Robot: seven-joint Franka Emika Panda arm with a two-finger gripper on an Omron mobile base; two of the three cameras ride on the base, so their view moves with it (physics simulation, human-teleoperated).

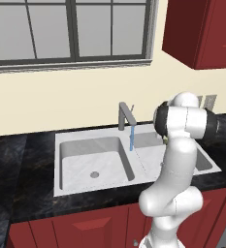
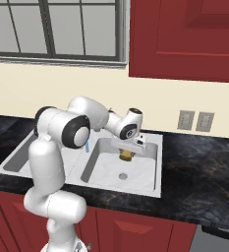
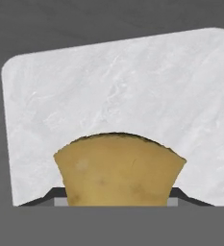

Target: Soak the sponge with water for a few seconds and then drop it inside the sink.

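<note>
Sponge (image 3: 118,170) clamped in the gripper (image 2: 127,153) above the sink's (image 2: 150,184) right basin (water (image 1: 132,137) running).

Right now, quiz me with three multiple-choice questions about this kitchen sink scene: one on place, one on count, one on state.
1. The sponge hangs over:
A. the right basin
B. the counter
C. the window sill

2. The sink has how many basins?
A. one
B. two
C. three

3. The pincer is:
A. open, empty
B. shut on the sponge
C. gripping the tap

Answers: 1 A, the right base view shows it above that basin's floor. 2 B, a divider splits the sink. 3 B, the hand view shows the sponge between the fingertips.
</note>
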